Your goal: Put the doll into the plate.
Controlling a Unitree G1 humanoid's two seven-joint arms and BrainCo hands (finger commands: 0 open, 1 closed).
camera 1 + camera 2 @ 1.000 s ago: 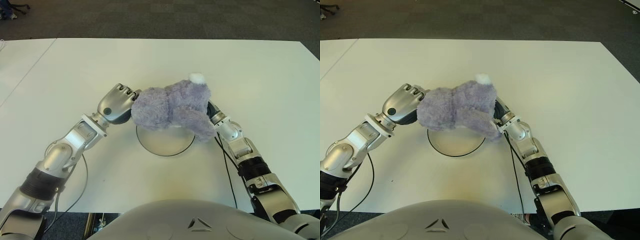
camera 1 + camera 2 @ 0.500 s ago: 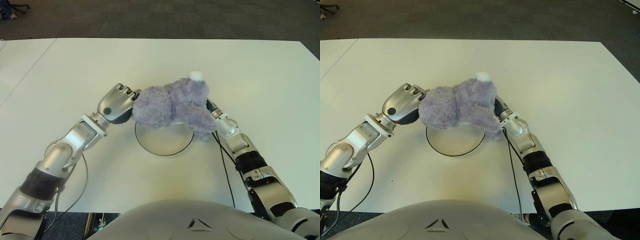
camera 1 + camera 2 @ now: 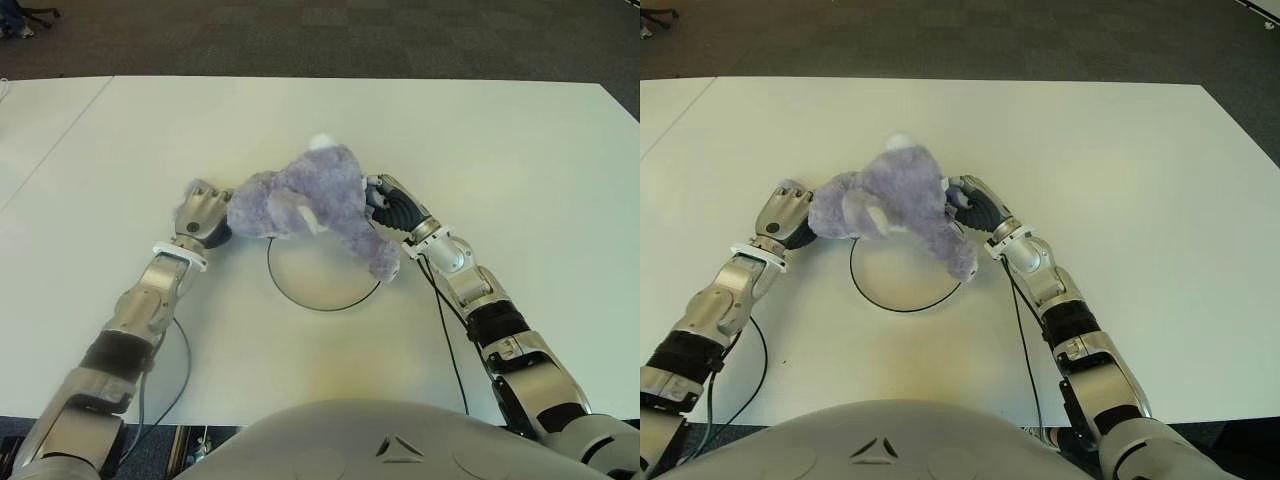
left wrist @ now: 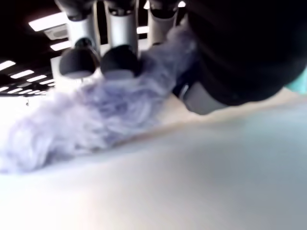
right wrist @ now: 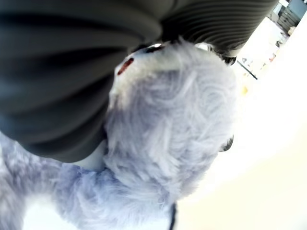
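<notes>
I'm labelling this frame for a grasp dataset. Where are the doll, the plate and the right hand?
doll (image 3: 300,195): left eye view, on the purple plush body.
plate (image 3: 322,308): left eye view, on its near rim.
right hand (image 3: 392,207): left eye view, on the back of the hand against the doll.

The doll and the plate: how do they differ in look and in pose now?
The doll is purple and fluffy; the plate is white, smooth and round with a dark rim. The doll is held between the left hand and the right hand; the plate lies flat on the table. The doll covers only the plate's far edge.
</notes>
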